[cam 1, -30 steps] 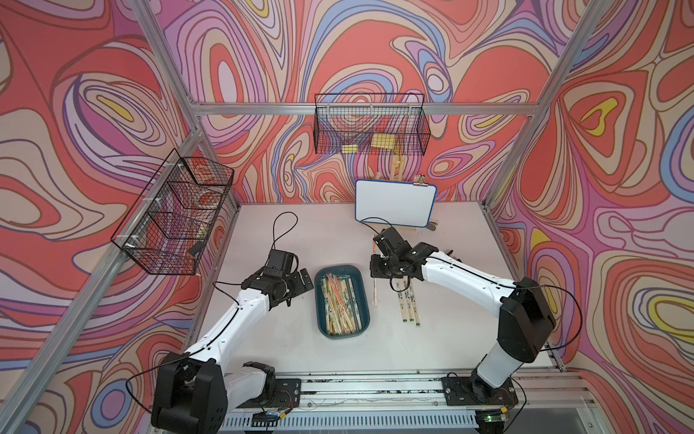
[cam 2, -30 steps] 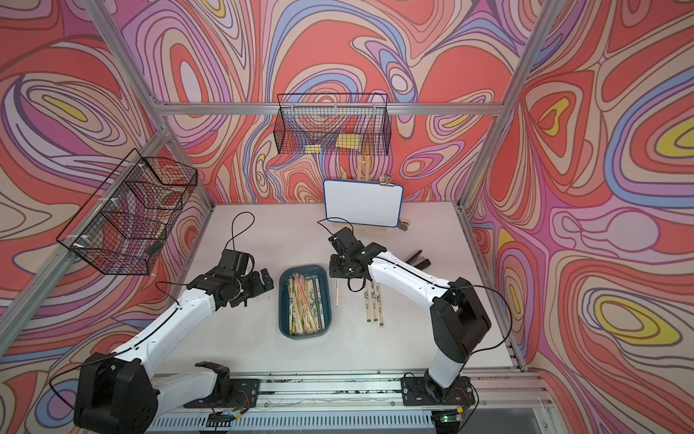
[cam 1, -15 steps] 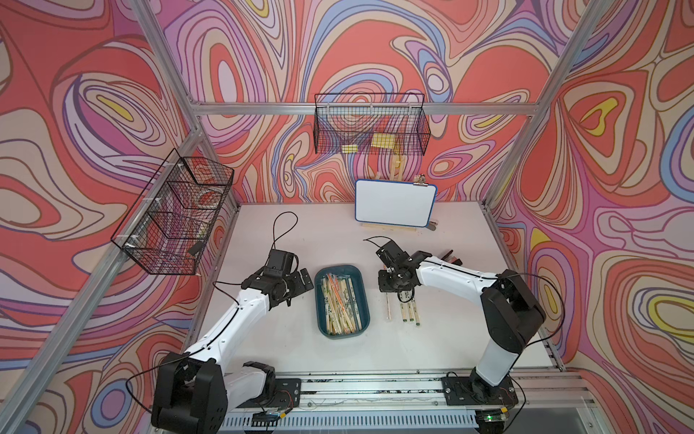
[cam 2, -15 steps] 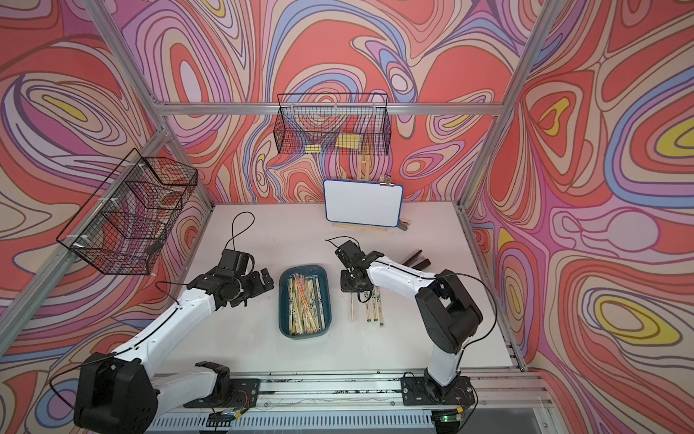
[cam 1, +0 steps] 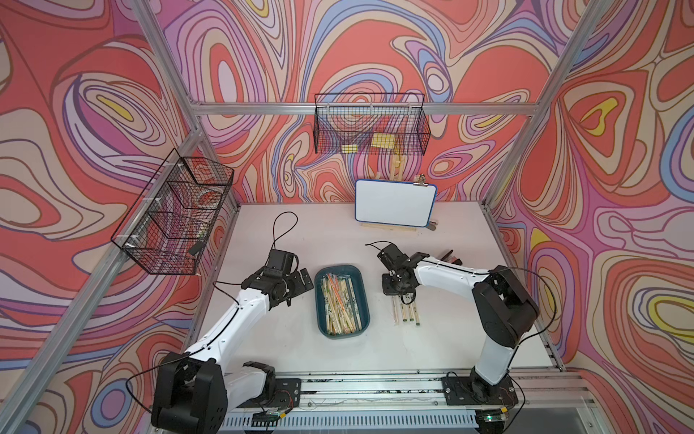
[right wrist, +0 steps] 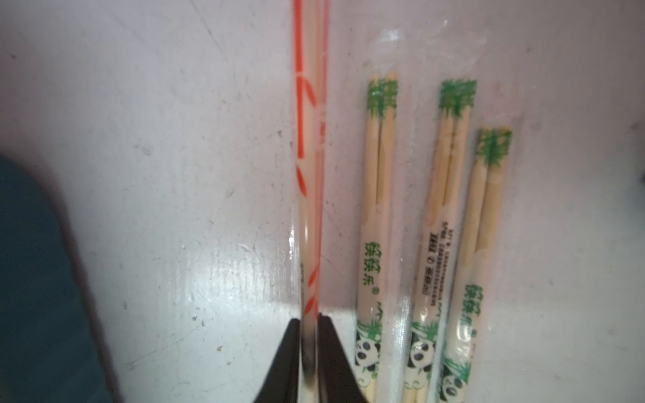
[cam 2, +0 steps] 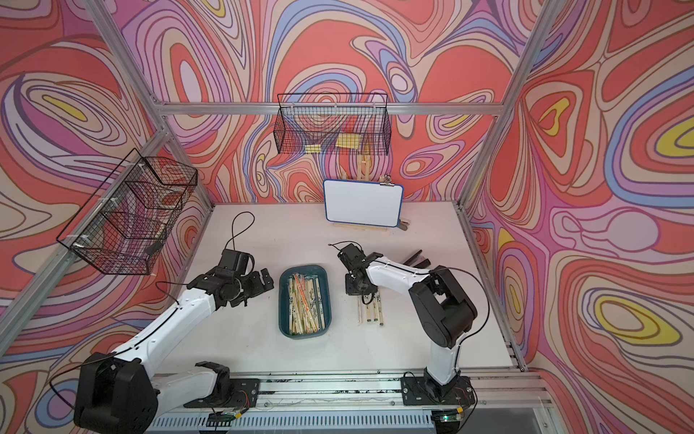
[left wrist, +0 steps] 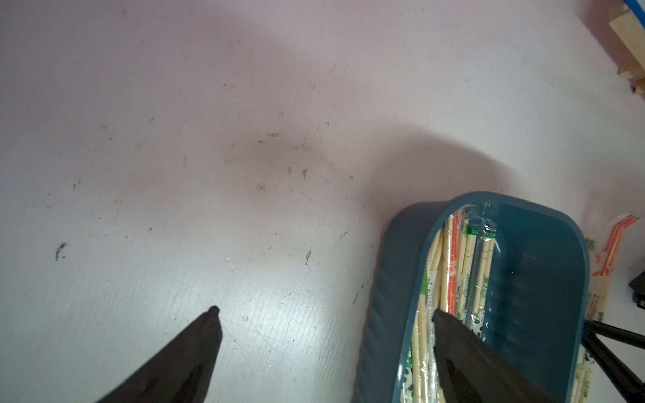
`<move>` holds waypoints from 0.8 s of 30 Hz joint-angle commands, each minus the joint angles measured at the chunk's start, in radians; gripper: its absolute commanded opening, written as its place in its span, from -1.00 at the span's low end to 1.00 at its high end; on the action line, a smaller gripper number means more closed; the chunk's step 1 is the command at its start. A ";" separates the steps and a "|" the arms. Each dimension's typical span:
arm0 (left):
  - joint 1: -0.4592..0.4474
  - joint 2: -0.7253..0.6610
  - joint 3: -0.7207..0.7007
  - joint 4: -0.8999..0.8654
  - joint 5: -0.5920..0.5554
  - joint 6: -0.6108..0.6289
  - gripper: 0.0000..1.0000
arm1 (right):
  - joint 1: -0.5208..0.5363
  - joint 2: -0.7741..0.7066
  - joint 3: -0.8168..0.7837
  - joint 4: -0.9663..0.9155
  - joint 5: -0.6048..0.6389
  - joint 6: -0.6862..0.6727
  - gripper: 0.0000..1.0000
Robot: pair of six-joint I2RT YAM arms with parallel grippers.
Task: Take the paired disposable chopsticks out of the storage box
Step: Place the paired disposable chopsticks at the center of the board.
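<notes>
Chopstick pairs [cam 1: 340, 300] of pale bamboo in clear printed sleeves fill the shallow dark teal plastic storage box [cam 1: 364, 304] in both top views. The left tool [cam 1: 298, 287] hovers just left of that box. The right tool [cam 1: 402, 295] is just right of it, over more sleeved pairs [cam 1: 407, 315] on the white tabletop [cam 1: 432, 345].

Left wrist view: jaws spread wide, one fingertip over the box.

Right wrist view: jaws pinch an orange-marked pair [right wrist: 310, 174]; three green-marked pairs [right wrist: 436, 226] lie farther from the box.
</notes>
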State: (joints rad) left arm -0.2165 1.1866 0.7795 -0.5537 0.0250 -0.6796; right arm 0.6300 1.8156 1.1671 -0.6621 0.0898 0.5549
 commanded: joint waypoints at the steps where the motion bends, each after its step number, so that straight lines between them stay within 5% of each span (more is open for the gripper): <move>1: -0.004 0.007 0.014 0.006 0.008 0.009 0.99 | -0.007 0.005 -0.001 -0.020 0.031 -0.004 -0.45; 10: -0.004 -0.003 0.005 0.000 0.001 0.009 0.99 | -0.007 -0.078 0.033 -0.054 0.018 0.008 -0.30; 16: -0.004 -0.006 0.000 0.002 -0.004 0.004 0.99 | -0.003 -0.147 0.063 -0.009 -0.108 0.044 -0.28; 24: -0.004 0.000 0.000 0.004 -0.013 0.000 0.99 | 0.120 -0.111 0.182 0.044 -0.165 0.081 -0.29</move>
State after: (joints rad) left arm -0.2165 1.1870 0.7795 -0.5537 0.0235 -0.6804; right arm 0.6983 1.6722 1.2999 -0.6434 -0.0448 0.6186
